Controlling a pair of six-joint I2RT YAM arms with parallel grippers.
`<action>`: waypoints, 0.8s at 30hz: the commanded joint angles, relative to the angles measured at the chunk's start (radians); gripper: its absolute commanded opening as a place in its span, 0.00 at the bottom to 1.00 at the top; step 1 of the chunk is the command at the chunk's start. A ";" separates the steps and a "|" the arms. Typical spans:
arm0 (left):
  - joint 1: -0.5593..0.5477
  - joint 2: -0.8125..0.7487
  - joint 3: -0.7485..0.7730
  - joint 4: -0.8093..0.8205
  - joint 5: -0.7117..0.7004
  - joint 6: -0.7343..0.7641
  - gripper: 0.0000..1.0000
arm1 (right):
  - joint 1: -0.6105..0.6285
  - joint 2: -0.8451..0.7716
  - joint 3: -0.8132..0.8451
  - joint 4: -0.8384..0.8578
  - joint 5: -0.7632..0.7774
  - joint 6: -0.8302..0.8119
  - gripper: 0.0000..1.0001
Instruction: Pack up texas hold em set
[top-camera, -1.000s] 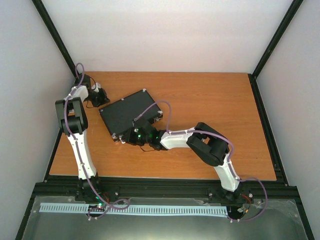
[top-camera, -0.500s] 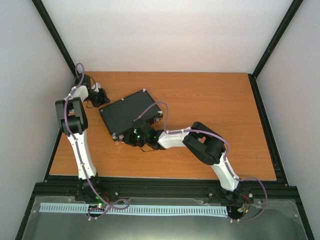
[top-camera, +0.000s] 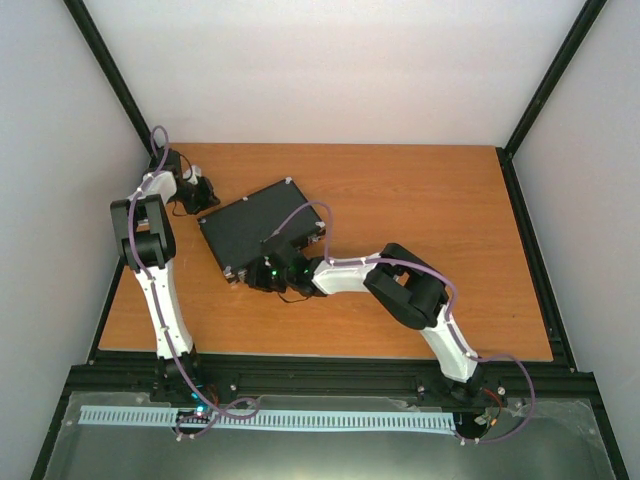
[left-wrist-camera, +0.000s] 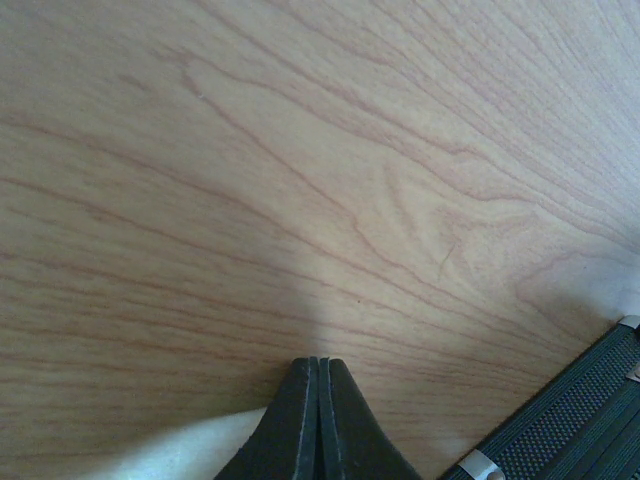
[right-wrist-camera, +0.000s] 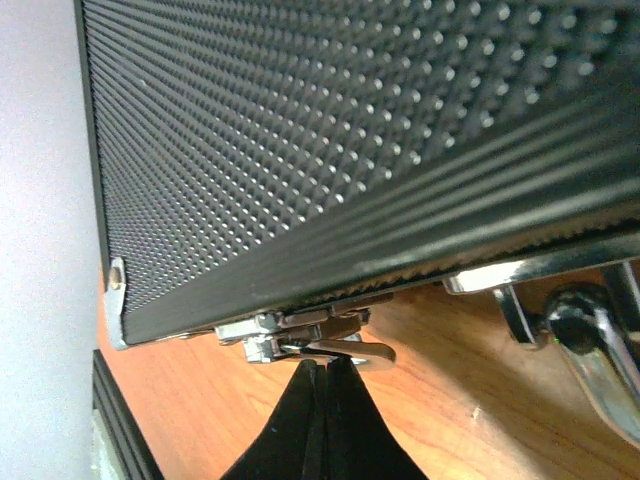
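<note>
At the far left, the left arm reaches along the table's (left-wrist-camera: 300, 150) left edge; its end effector (left-wrist-camera: 319, 362) has both fingers pressed flat together, holding nothing, with the tips low over bare wood; the far left corner of the briefcase (top-camera: 255, 222) lies just beside it, apart from the fingers.

In the middle left of the table, the flat black briefcase lies closed, set at a slant; no chips, card boxes or dice show anywhere, so they are judged to be inside already.

To the right, the right arm stretches across from its base to the near long edge of the case; its end effector (right-wrist-camera: 322, 368) is also pinched to a narrow point, gripping nothing, with the tips just under a silver latch (right-wrist-camera: 318, 340) on the case's front edge; whether they touch the latch cannot be told. Further right along that edge hangs the silver handle (right-wrist-camera: 585, 330).

The step in hand appears to be fastening the latches, late in the task; the latch's lower flap seems to stand slightly out from the edge, so the next move probably calls for a short, firm push against it, with the case kept from sliding.
</note>
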 joint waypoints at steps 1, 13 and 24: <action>-0.002 0.023 -0.040 -0.076 -0.031 0.005 0.01 | -0.008 0.049 0.033 -0.122 0.081 -0.072 0.03; -0.003 0.025 -0.037 -0.079 -0.036 0.010 0.01 | -0.005 0.011 -0.041 -0.088 0.053 -0.093 0.03; -0.003 0.035 -0.040 -0.076 -0.033 0.008 0.01 | -0.005 0.012 -0.104 0.050 0.013 -0.091 0.03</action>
